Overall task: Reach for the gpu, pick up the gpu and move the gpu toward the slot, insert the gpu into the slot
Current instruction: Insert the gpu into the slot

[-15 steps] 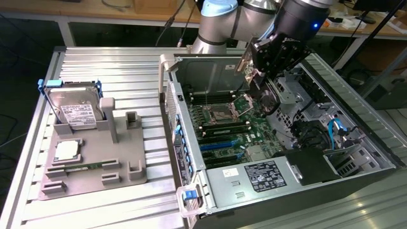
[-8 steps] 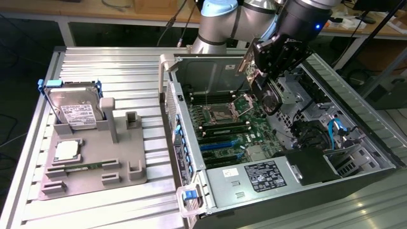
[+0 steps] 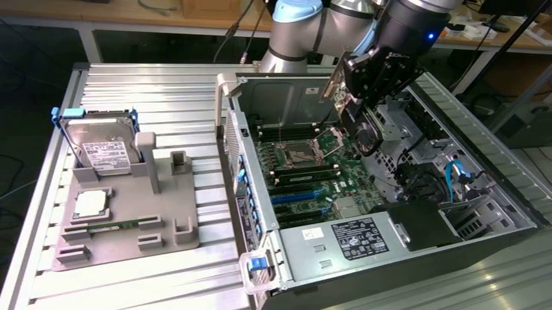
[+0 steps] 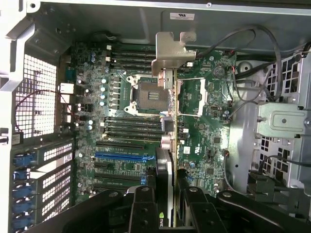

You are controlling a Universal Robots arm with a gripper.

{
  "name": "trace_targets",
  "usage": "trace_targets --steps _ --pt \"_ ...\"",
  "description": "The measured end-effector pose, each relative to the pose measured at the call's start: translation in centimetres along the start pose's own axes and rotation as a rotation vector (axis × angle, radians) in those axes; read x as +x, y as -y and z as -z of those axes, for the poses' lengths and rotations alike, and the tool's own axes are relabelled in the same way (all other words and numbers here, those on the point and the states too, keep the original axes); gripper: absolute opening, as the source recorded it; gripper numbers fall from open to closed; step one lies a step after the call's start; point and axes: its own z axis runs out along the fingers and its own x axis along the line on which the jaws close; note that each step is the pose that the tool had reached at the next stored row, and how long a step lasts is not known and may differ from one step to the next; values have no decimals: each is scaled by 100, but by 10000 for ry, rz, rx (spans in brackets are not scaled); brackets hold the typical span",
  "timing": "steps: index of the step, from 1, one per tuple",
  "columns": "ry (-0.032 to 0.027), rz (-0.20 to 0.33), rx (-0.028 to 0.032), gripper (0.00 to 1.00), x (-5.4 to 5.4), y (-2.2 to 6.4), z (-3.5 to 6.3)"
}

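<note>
Black two-fingered gripper [image 4: 170, 213] sits closest to the lens, clamped on the gpu [image 4: 173, 121], a thin dark circuit card seen edge-on with its bent silver metal end bracket [image 4: 172, 48] at the far end. The card hangs above the green motherboard [image 4: 121, 97] inside the open grey metal computer case [image 3: 285, 97], apart from the board and crossing over it just beside the square silver processor socket [image 4: 146, 94]. It is not seated, so I judge the work to be at the carry toward the slot. The long blue expansion slot [image 4: 119, 157] and its black neighbours lie on the motherboard to one side of the card's line; which one is meant I cannot tell. Doing this well means keeping the card upright and its lower edge parallel to the slot, lining the bracket up with the case's rear opening beside the motherboard, staying clear of the loose grey cables [image 4: 243, 36] at the board's edge, and pressing straight, not tilted.
</note>
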Motion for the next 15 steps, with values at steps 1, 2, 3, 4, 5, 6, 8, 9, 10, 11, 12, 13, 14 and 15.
trace_targets --steps 1,2,3,4,5,6,8,9,10,11,12,13,14,15 --pt "0 0 1 27 -1 0 0" --pt "-6 25 0 27 -8 1 0" --pt "-14 111 10 27 -9 0 -1" --pt "-19 223 25 27 -8 1 -1" --pt "-22 356 32 27 -8 1 -1" --pt "-26 534 42 27 -9 1 0" --pt "-35 1015 62 27 -9 1 -2" --pt "-40 1270 74 27 -9 1 -3" --pt "-46 1558 87 27 -9 1 -4" --pt "-50 1786 96 27 -9 1 -5" --pt "-54 1984 106 27 -9 1 -5" --pt "-59 2201 116 27 -9 1 -5" --pt "-61 2352 123 27 -9 1 -5" --pt "-65 2553 133 27 -9 1 -6"
